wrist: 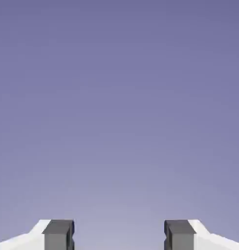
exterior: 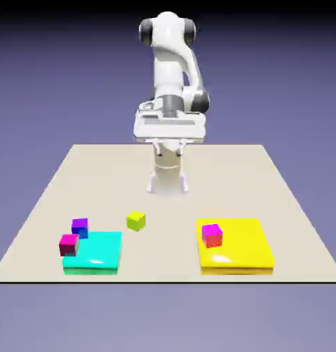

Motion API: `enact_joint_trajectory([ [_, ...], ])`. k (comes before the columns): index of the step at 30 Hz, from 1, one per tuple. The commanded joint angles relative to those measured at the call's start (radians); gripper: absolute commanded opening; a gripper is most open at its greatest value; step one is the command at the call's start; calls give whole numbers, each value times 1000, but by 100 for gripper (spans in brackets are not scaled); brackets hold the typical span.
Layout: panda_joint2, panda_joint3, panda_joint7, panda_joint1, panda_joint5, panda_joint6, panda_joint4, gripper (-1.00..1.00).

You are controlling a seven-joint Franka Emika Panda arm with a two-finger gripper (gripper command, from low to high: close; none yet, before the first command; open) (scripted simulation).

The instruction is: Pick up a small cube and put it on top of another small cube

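Four small cubes wait: the lime-green cube (exterior: 135,221) sits alone on the beige table (exterior: 266,179), while the wide-spread, empty gripper (exterior: 168,146) hangs well clear of the purple cube (exterior: 80,227) and magenta cube (exterior: 69,243).

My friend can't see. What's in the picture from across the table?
A white robot arm stands on a beige table, its open gripper empty. Near the front lie four small cubes, a flat cyan block and a flat yellow block.
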State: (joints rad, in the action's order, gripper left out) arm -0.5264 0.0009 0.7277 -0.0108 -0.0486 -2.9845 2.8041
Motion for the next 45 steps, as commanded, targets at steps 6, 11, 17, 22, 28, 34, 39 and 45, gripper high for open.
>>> enact_joint_trajectory([
  [6,217,4,-66,6,-242,261,-29,0],
  [11,397,8,-122,11,-443,478,-54,0],
  [17,614,12,-188,17,-685,739,-83,0],
  [22,723,-4,-184,27,-805,798,-95,0],
  [28,863,-71,-81,55,-955,688,-103,-100],
  [34,687,13,-210,19,-766,827,-92,-100],
  [39,706,195,-300,18,-781,924,-223,-100],
  [45,729,412,-408,17,-799,1041,-379,-100],
])
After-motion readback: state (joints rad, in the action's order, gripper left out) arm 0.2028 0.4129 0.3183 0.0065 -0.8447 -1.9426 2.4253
